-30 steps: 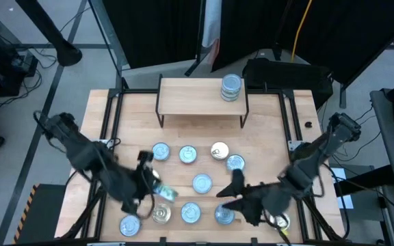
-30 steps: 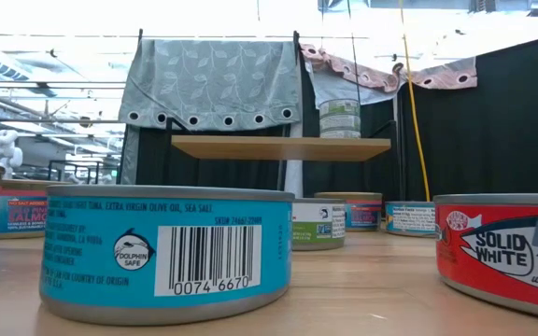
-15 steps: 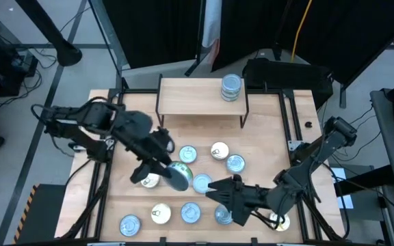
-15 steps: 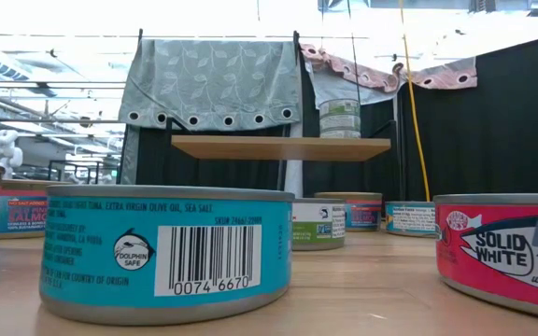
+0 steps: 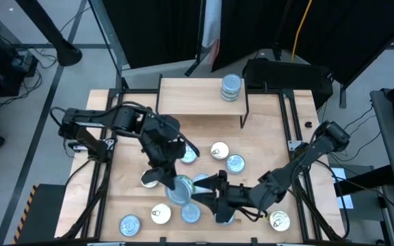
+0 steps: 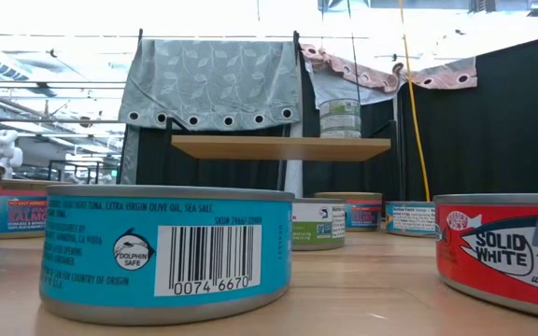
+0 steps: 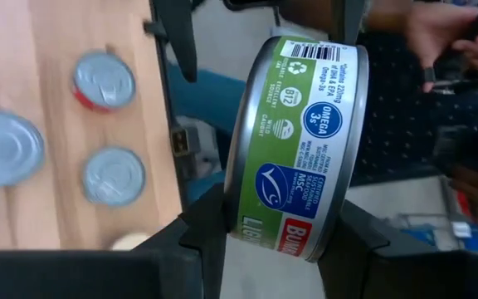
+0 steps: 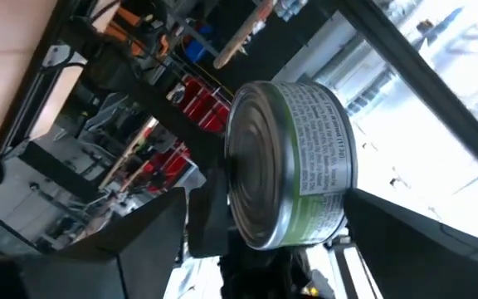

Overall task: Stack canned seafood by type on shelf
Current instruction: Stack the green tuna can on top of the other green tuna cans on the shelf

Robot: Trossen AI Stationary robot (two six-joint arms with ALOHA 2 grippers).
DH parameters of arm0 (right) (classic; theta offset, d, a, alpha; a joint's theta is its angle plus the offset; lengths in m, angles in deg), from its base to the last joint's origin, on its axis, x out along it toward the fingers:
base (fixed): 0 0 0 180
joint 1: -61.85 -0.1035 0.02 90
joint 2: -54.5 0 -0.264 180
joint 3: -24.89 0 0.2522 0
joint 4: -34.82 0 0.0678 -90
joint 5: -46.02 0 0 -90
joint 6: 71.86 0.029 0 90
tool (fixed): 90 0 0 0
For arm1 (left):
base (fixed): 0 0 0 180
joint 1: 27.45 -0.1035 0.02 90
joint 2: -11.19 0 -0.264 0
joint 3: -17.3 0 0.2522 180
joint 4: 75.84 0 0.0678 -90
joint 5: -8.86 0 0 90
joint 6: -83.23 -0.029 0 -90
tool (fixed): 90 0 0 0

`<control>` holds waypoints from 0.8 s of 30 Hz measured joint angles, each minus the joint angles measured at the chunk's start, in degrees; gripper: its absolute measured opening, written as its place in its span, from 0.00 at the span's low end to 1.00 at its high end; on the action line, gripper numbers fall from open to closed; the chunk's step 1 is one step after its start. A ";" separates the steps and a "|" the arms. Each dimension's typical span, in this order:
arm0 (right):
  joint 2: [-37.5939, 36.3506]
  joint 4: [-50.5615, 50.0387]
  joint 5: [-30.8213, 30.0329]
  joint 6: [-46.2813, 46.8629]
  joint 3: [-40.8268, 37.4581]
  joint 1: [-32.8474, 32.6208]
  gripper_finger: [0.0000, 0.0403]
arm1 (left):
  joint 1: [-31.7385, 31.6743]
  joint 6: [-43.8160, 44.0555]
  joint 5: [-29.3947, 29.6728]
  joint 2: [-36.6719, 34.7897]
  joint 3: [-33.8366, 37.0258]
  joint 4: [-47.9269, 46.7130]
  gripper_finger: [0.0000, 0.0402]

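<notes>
L gripper is clamped on a green-sided tin, fingers on its flat faces, tin carried on edge above the table, about mid-width, toward the front edge. Label w/ blue and red marks shows in the left wrist view. R gripper sits just beside it on the right, jaws spread wide w/ nothing between them; its wrist view looks straight at that same tin.

Tins flat on the table, counted from above: 3 in a row near the middle – blue-lid tin partly under the L arm, cream-lid tin, blue-lid tin. Front edge: blue-lid tin toward the front-left corner, cream-lid tin, blue-lid tin, cream-lid tin toward the front-right corner. Any more under the arms – can't tell.

Shelf stands at the table's back edge; at its right end a stack of tins, 2 or 3 high, count not clear. Rest of the shelf top bare.

Low view: teal barcode tin close at the near edge, red "solid white" tin at the right.
</notes>
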 joint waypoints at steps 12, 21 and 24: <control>0.77 1.73 0.42 0.75 0.00 -2.18 0.74 | -0.60 0.02 -3.86 1.24 0.00 -4.47 0.34; 0.95 1.86 1.79 1.03 0.00 -1.01 0.74 | -0.54 -1.27 -2.76 1.19 0.00 -3.75 0.34; 1.05 0.48 2.12 2.01 0.00 -0.02 0.74 | -0.54 -1.27 -2.35 1.19 0.00 -3.75 0.34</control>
